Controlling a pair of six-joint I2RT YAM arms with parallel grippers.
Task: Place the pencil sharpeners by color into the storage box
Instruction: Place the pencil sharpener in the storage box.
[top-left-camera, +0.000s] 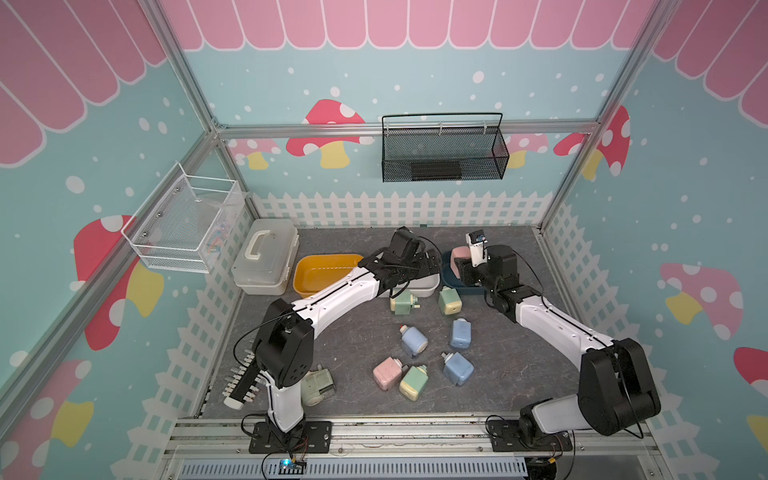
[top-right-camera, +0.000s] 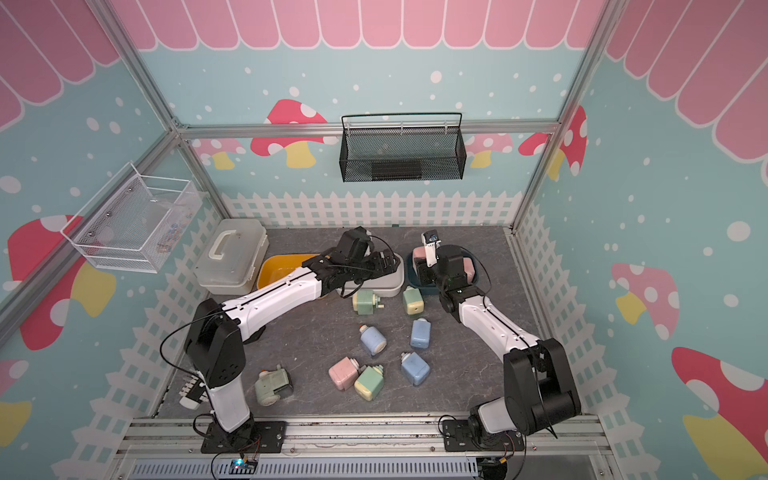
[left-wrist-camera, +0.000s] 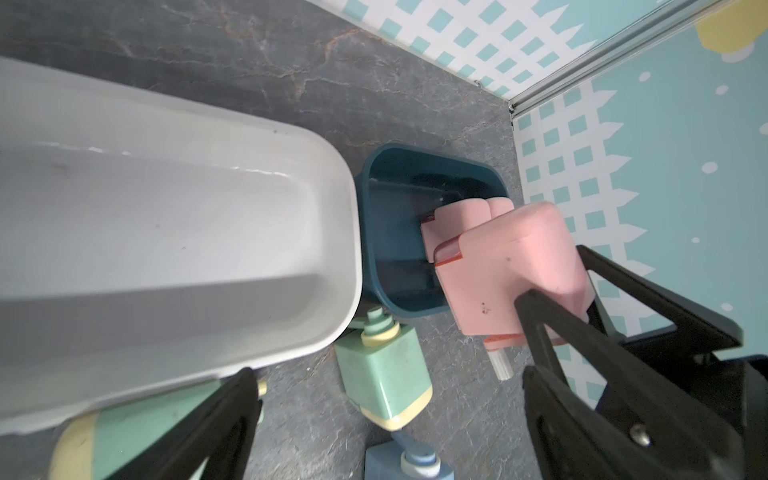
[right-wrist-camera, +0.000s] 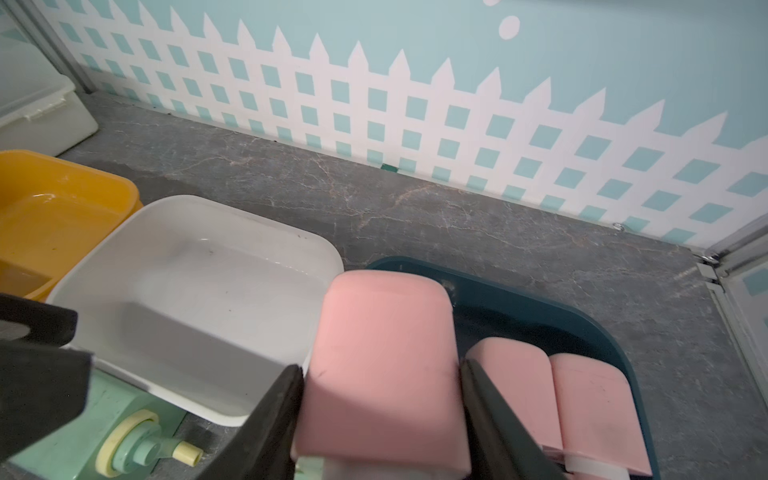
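Tabletop (right-wrist-camera: 415, 199): pink sharpener (right-wrist-camera: 382, 332) apparently clamped in right tool (right-wrist-camera: 380, 370).

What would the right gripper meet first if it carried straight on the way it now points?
Most likely the dark blue bin: the right gripper, shut on a pink sharpener, points into it, beside two pink sharpeners already inside. Depth is unclear.

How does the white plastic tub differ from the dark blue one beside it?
The white plastic tub is empty; the dark blue plastic tub holds two pink pencil sharpeners. The right arm's fingers hold a third pink sharpener above the dark blue tub, not the white one. Both are open, round-cornered tubs on the grey tabletop.
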